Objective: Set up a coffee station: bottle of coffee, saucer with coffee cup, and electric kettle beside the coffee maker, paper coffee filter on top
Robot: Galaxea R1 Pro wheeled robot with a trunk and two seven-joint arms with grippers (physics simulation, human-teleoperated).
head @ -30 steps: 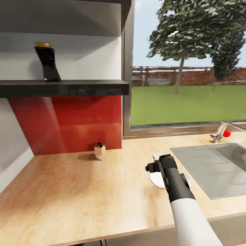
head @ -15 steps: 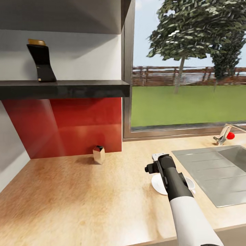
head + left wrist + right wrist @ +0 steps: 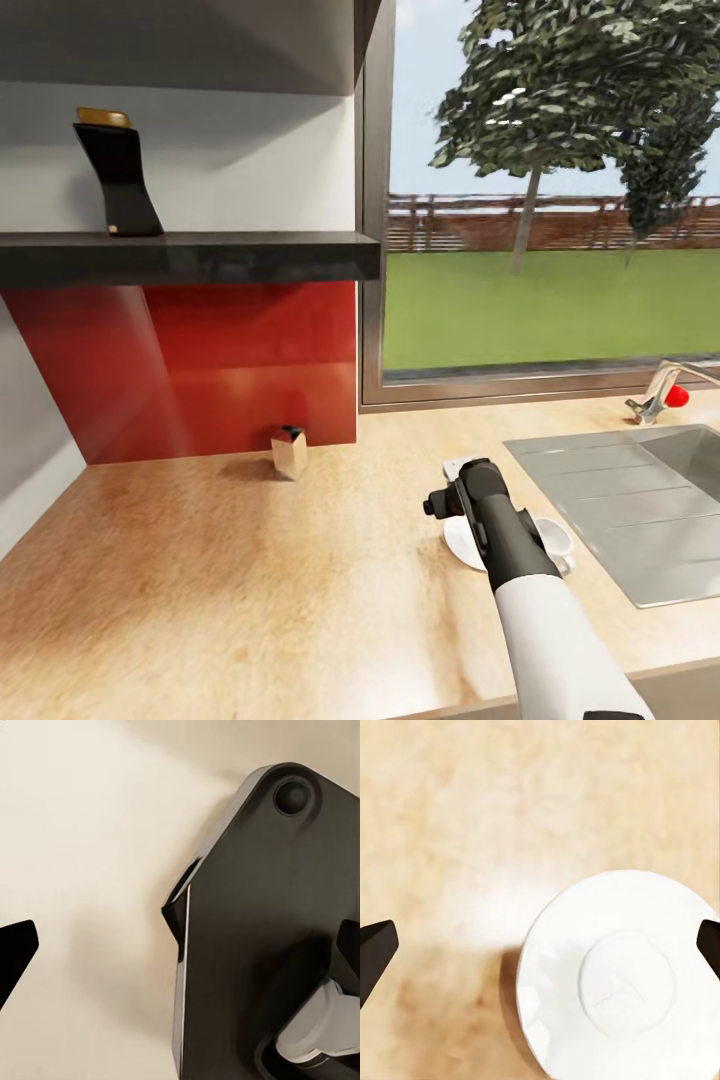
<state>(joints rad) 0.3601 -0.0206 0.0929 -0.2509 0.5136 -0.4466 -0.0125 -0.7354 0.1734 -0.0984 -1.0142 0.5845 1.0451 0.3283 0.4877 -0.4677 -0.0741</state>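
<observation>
The dark coffee bottle [image 3: 118, 172] with a gold lid stands on the black wall shelf [image 3: 220, 258] at upper left. A white saucer [image 3: 460, 540] lies on the wooden counter [image 3: 250, 580] left of the sink, and in the right wrist view the saucer [image 3: 622, 979] is bare. My right arm [image 3: 500, 525] reaches over it, and my right gripper [image 3: 540, 945] hangs open above its edge. A white coffee cup [image 3: 553, 540] stands just right of the arm, beside the saucer. In the left wrist view my left gripper [image 3: 180, 949] is open, holding nothing, over a dark robot part [image 3: 255, 945].
A small shiny metal box [image 3: 290, 452] with a dark top sits on the counter against the red backsplash [image 3: 200, 370]. A steel sink [image 3: 620, 500] with a faucet [image 3: 655, 392] lies at the right, under a large window [image 3: 550, 200]. A white wall bounds the counter's left end.
The camera shifted a little forward early on. My right arm has drawn slightly back and lower over the saucer, and more of the cup shows beside it.
</observation>
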